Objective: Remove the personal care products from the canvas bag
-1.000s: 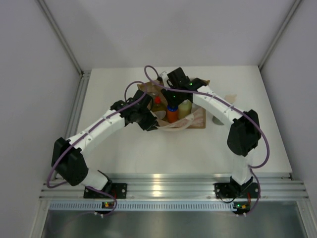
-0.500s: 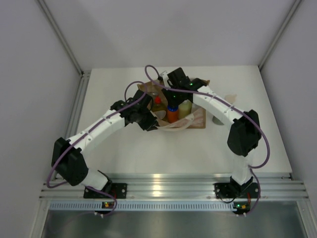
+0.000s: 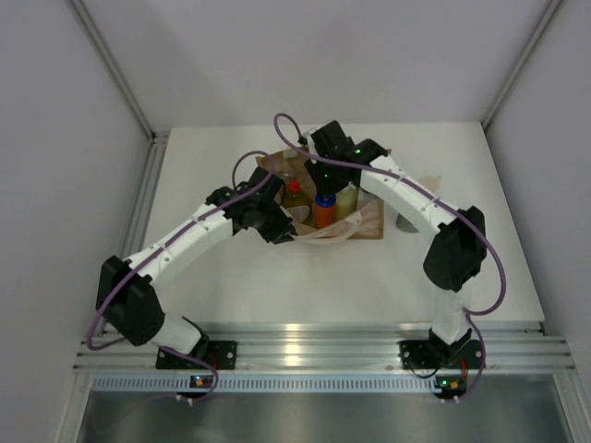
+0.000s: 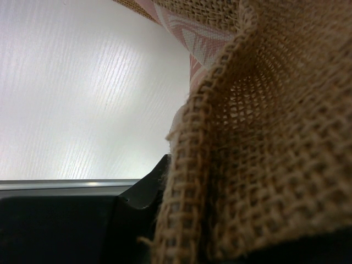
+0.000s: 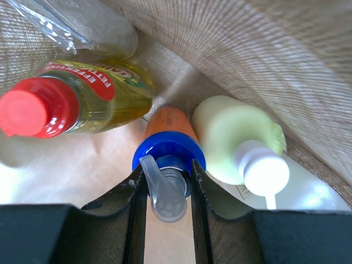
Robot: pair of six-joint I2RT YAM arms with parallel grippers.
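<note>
**First speaker:** What is the step in hand, and how is it done well?

**Second speaker:** The right gripper reaches into the canvas bag. Its two dark fingers are pressed against either side of the clear spout on the blue cap of the orange blue-capped bottle. The likely step is drawing that bottle out. A pull straight along the bottle's own axis seems wisest. The hold is on the spout alone, so a sideways tug could swing the body or slip the spout free.

**First speaker:** What lies close enough to interfere?

**Second speaker:** Inside the bag, the pale-green white-capped bottle sits just beside the orange one, perhaps touching it. The yellow red-capped bottle lies just beside it on the other flank. Either could be dragged along, so a slow withdrawal would help.

**First speaker:** And the other arm?

**Second speaker:** The left gripper is at the bag's edge nearest the arm bases, pinched shut on a fold of tan weave. That hold should stop the bag following the bottle.

**First speaker:** Where is the bottle itself?

**Second speaker:** It is in the middle of the bag, with its spout between the fingers. Whether it stands upright or leans cannot be told.
</note>
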